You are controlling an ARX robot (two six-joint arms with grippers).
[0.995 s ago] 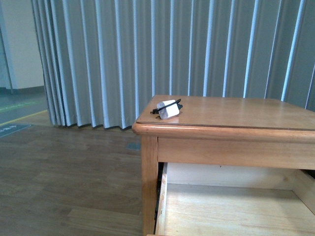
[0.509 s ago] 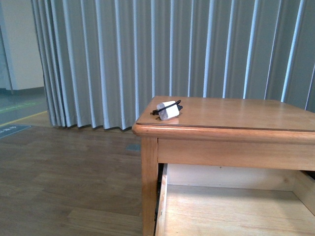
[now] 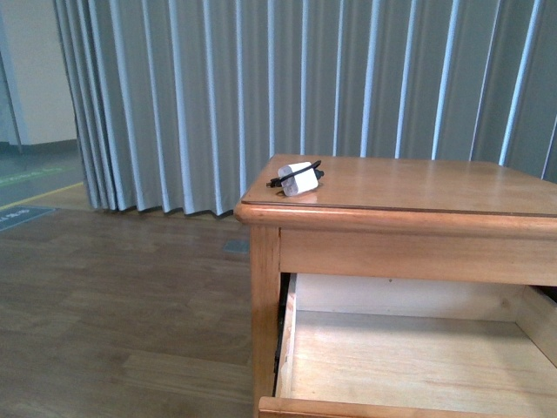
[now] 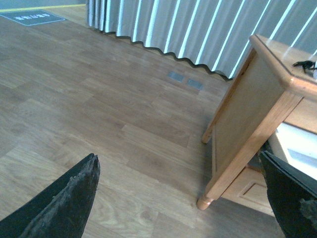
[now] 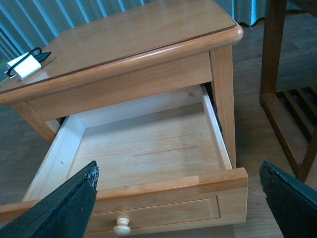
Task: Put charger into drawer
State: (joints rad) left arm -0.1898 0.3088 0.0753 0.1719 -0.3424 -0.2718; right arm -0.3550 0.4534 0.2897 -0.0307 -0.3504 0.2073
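While the charger [image 3: 298, 179] lies on the cabinet top [image 3: 418, 185] near its left edge, the drawer [image 5: 148, 144] below stands pulled out, its inside pale bare wood. Left gripper [image 4: 177, 156] and right gripper [image 5: 178, 166]: fingers spread wide, nothing between. Risks: the top looks smooth and glossy with a rounded lip, so your glancing pinch could skid the small white block off, or snag its looped black cable.

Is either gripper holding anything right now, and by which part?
Nothing is held. The left gripper and right gripper are both open and empty; the charger lies untouched on the cabinet top.
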